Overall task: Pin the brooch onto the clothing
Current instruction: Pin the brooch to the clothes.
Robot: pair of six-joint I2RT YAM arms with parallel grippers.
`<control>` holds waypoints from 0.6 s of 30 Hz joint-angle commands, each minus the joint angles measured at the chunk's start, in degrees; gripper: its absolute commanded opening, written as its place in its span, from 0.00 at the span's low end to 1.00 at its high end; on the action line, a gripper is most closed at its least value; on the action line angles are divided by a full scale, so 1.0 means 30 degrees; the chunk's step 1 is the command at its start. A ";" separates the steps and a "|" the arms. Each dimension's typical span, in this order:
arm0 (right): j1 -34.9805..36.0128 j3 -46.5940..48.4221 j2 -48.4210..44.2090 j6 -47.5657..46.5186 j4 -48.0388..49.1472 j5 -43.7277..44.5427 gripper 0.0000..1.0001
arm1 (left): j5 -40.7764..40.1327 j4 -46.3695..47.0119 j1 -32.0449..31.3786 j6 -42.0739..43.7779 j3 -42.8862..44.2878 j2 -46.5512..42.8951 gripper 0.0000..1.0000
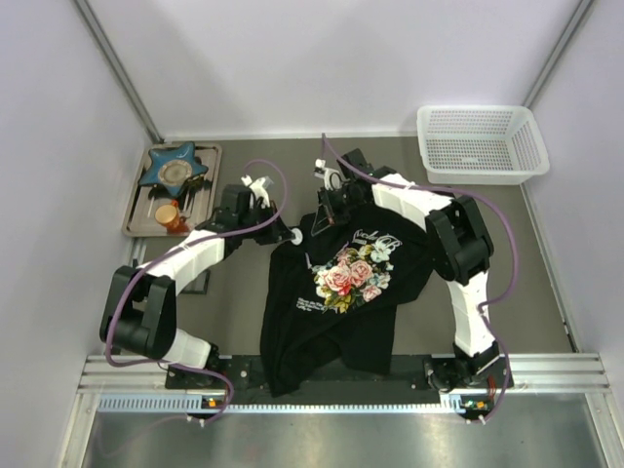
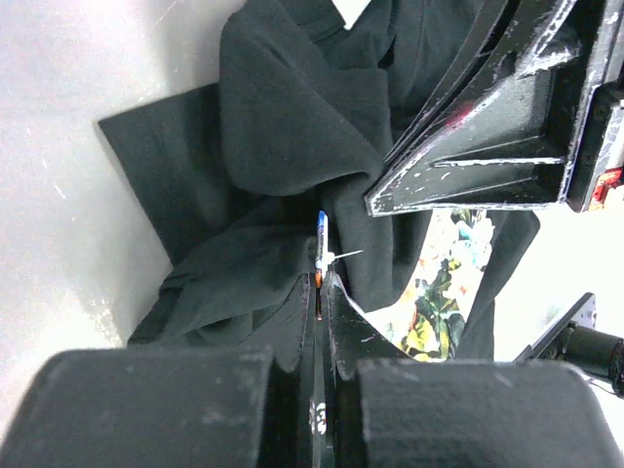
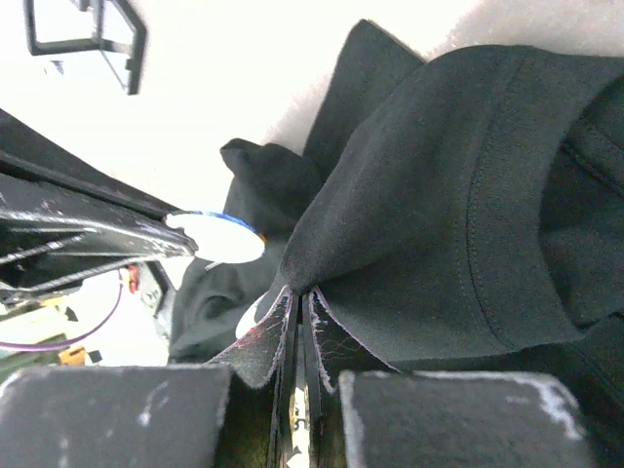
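Past the grey metal tray point(image 1: 136, 219) at the left edge, the left pincer point(image 1: 285, 232) is clenched on the small round pale brooch point(image 1: 293, 234), just beside the collar of the black rose-print T-shirt point(image 1: 302, 331). The right pincer point(image 1: 326, 218) grips that collar fabric. The shirt's white cursive lettering is unreadable, and more black fabric lies to its right.

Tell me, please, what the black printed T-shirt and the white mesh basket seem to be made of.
The black printed T-shirt looks like soft matte knit fabric, perhaps cotton: it folds loosely and shows stitched seams. The white mesh basket looks like moulded plastic: straight perforated walls, one even colour.
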 commanded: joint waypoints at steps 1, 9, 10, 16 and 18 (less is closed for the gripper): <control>-0.0180 0.0022 -0.1268 0.2467 0.1973 -0.1625 0.00 | -0.1119 0.0442 -0.0560 0.0190 0.1063 -0.0004 0.00; -0.0561 -0.0714 -0.1620 0.3992 0.3910 -0.2711 0.00 | -0.1911 0.0236 -0.1292 0.0541 0.1794 0.0640 0.00; -0.0561 -0.0627 -0.1620 0.4022 0.3968 -0.2799 0.00 | -0.1999 0.0207 -0.1380 0.0599 0.1824 0.0671 0.00; -0.0737 -0.0714 -0.1620 0.4403 0.4261 -0.2829 0.00 | -0.2321 -0.0233 -0.1644 0.1156 0.2147 0.0964 0.00; -0.0854 -0.0714 -0.1591 0.4549 0.4319 -0.2829 0.00 | -0.2409 -0.0350 -0.1674 0.1273 0.2089 0.0906 0.00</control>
